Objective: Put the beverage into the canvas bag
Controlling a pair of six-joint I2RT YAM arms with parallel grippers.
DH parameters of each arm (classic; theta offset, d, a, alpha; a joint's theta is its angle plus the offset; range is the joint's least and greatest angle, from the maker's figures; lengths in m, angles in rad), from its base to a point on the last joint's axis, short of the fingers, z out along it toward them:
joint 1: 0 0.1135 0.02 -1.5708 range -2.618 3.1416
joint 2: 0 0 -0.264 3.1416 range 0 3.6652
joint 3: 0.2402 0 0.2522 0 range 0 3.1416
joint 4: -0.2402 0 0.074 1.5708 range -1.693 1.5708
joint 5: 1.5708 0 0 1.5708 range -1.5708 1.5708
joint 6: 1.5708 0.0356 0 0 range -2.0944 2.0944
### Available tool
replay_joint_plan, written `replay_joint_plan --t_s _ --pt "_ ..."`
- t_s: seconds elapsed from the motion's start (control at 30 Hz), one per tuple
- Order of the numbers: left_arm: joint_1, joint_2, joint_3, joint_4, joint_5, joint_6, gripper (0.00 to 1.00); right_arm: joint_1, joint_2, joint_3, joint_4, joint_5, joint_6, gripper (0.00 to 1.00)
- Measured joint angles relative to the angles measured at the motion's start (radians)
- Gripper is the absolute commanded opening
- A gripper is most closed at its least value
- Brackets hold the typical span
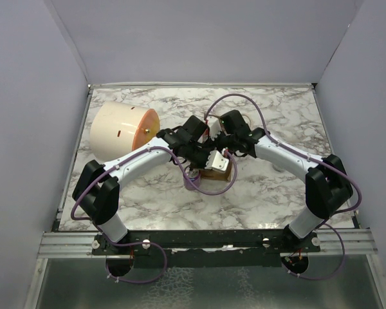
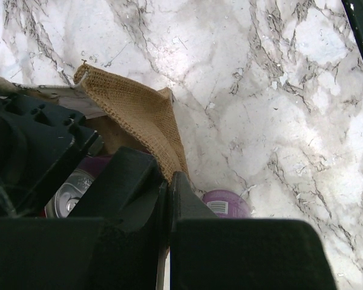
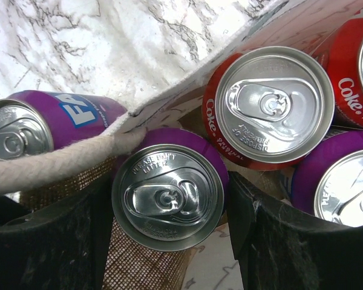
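Note:
The tan canvas bag (image 1: 217, 174) stands mid-table under both arms. My left gripper (image 2: 168, 181) is shut on the bag's burlap rim (image 2: 139, 115). My right gripper (image 3: 169, 184) is shut on an upright purple can (image 3: 168, 196), a finger on each side, at the bag's mouth, over its burlap wall (image 3: 139, 266). A cream handle (image 3: 54, 160) lies beside the can. Inside the bag stand a red Coke can (image 3: 269, 103), a second red can (image 3: 357, 66) and another purple can (image 3: 345, 187).
A purple can (image 3: 48, 121) sits outside the bag by its rim; it shows in the top view (image 1: 192, 182) and the left wrist view (image 2: 225, 204). A large cream cylinder with an orange end (image 1: 122, 132) lies at the back left. Grey walls enclose the marble table (image 1: 276, 116).

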Motion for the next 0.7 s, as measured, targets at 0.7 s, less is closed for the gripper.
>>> replay_joint_plan --t_s 0.7 --pt "0.001 0.0 0.03 -0.024 -0.005 -0.111 0.0 0.011 0.008 -0.065 0.092 0.056 0.017 0.25"
